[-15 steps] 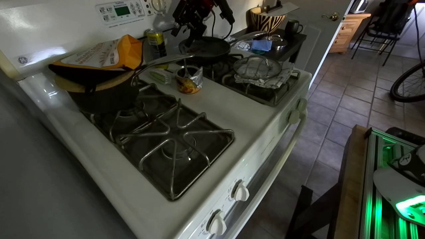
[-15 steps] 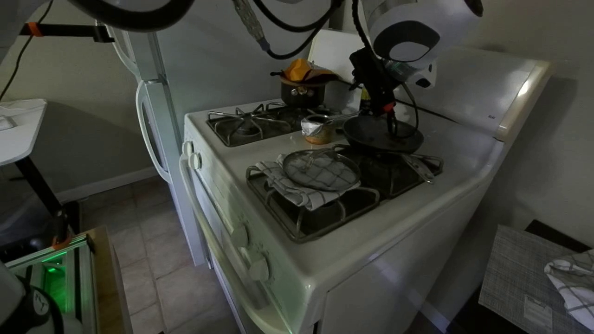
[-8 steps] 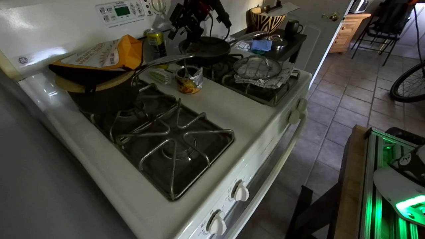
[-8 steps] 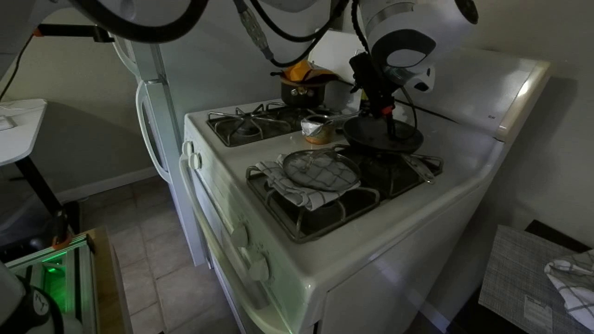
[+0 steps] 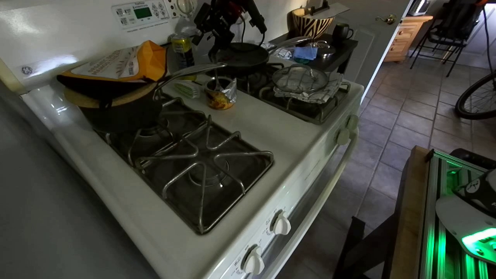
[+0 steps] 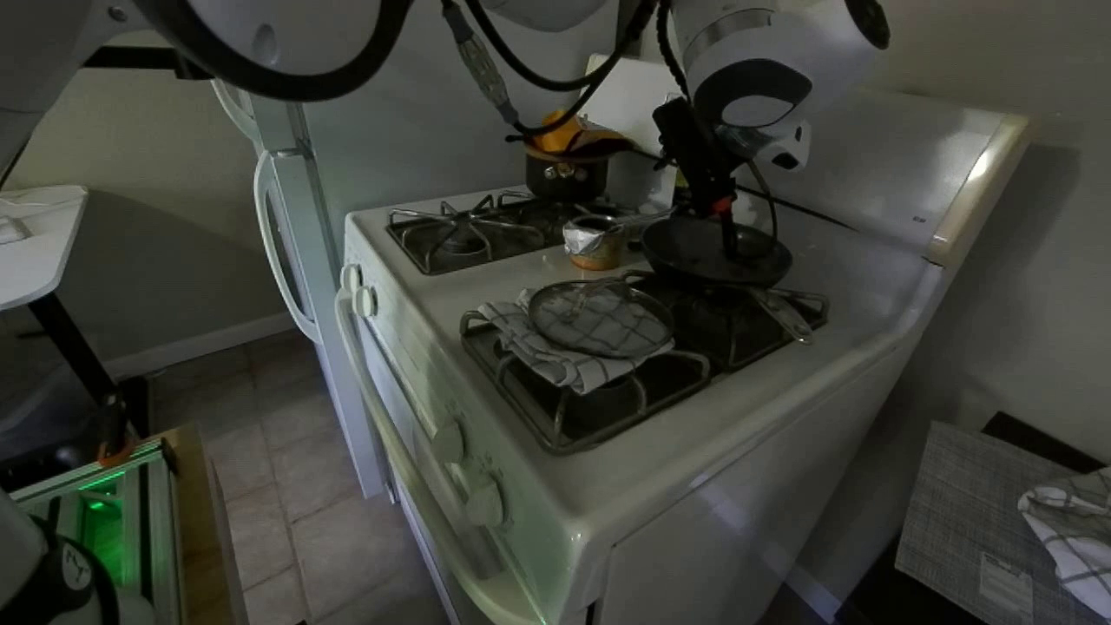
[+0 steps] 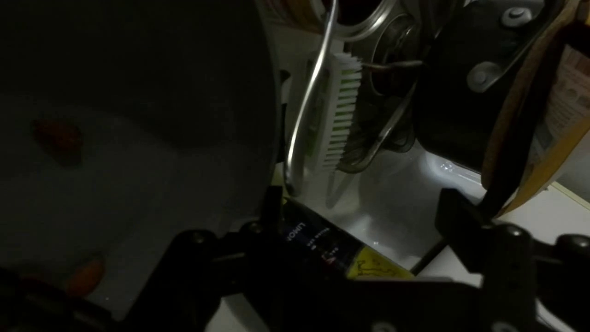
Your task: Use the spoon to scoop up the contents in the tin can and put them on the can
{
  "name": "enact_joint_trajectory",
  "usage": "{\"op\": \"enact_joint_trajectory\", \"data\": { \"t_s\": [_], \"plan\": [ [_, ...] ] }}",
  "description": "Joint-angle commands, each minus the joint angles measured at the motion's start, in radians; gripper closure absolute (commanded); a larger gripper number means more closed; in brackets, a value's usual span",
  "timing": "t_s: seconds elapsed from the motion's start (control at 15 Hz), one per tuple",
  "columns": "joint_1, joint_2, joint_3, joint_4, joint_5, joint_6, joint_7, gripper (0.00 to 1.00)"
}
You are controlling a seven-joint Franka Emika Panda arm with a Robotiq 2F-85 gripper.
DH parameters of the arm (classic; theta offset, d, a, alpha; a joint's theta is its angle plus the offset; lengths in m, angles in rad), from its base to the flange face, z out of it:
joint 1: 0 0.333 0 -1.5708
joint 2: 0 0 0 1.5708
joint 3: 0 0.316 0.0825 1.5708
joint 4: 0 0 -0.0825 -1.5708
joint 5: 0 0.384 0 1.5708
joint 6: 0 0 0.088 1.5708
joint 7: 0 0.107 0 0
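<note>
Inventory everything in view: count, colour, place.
Stove: one, white, centre.
Tin can: one, orange-brown, stove's middle.
Spoon: one, silvery, in tin can.
Frying pan: one, black, stove rear.
Bits: at least two, reddish, in frying pan.
Pot: one, black, stove rear.
Bag: one, orange and white, on pot.
Brush: one, green and white, beside tin can.
Drink can: one, yellow and black, stove rear.
Towel: one, white checked, stove front.
Glass lid: one, clear, on towel.
Bowl: one, black-tan, side table.
Mug: one, dark, side table.
Fridge: one, pale grey, beside stove.
Chair: one, black, background.
Bicycle wheel: one, black, background.
Arm: one, white, above stove.
Hand: one, black, near frying pan, jaws apart.
</note>
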Motion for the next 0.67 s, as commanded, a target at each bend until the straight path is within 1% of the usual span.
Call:
{"op": "enact_joint_trajectory", "data": {
  "t_s": [0.0, 0.2, 0.27, 0.33, 0.4, 0.53, 0.6],
  "plan": [
    [-0.009, 0.044, 0.021, 0.053, -0.01, -0.014, 0.013, 0.14],
    [-0.009, 0.063, 0.029, 0.073, -0.014, -0.029, 0.012, 0.16],
    [-0.009, 0.069, 0.032, 0.078, -0.015, -0.035, 0.011, 0.13],
    [-0.01, 0.074, 0.034, 0.085, -0.017, -0.046, 0.013, 0.14],
    [-0.01, 0.078, 0.035, 0.093, -0.021, -0.062, 0.016, 0.13],
    [-0.012, 0.084, 0.034, 0.101, -0.027, -0.091, 0.022, 0.16],
    [-0.013, 0.085, 0.031, 0.103, -0.031, -0.106, 0.025, 0.21]
  ]
}}
